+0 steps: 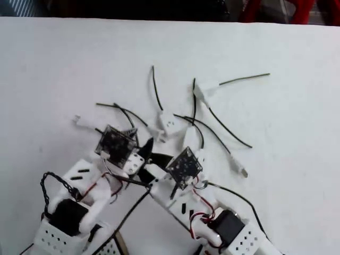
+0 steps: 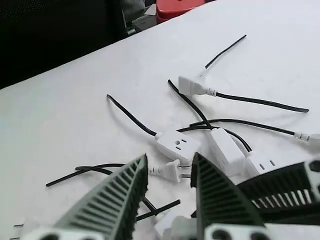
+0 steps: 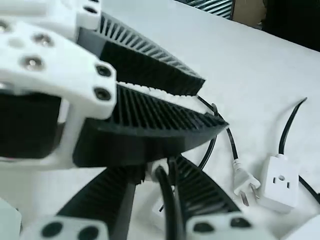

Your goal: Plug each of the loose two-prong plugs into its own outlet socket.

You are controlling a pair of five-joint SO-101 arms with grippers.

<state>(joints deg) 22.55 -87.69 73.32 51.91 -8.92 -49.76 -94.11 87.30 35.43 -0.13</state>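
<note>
Left wrist view shows the left end effector (image 2: 169, 159) spread, facing a two-prong plug (image 2: 171, 170) on the counter (image 2: 75, 115) beside an outlet socket (image 2: 178, 144), the right end effector (image 3: 167, 175) pinching a white plug with a black cord (image 3: 167, 210); the grasp seems in hand, and next calls for closing squarely on the plug's body.

- A white table (image 1: 53, 64) is stretching across the whole scene, taking up nearly all of the high view.
- Beyond its far edge, something red (image 2: 175, 7) is peeking in.
- A dark backdrop (image 2: 50, 35) is looming behind that same edge.
- A striped panel (image 3: 212, 6) is showing past the table, with a brown box-like shape (image 3: 247, 12) sitting just beside it.
- A wooden strip (image 1: 121, 245) is poking in at the near edge.
</note>
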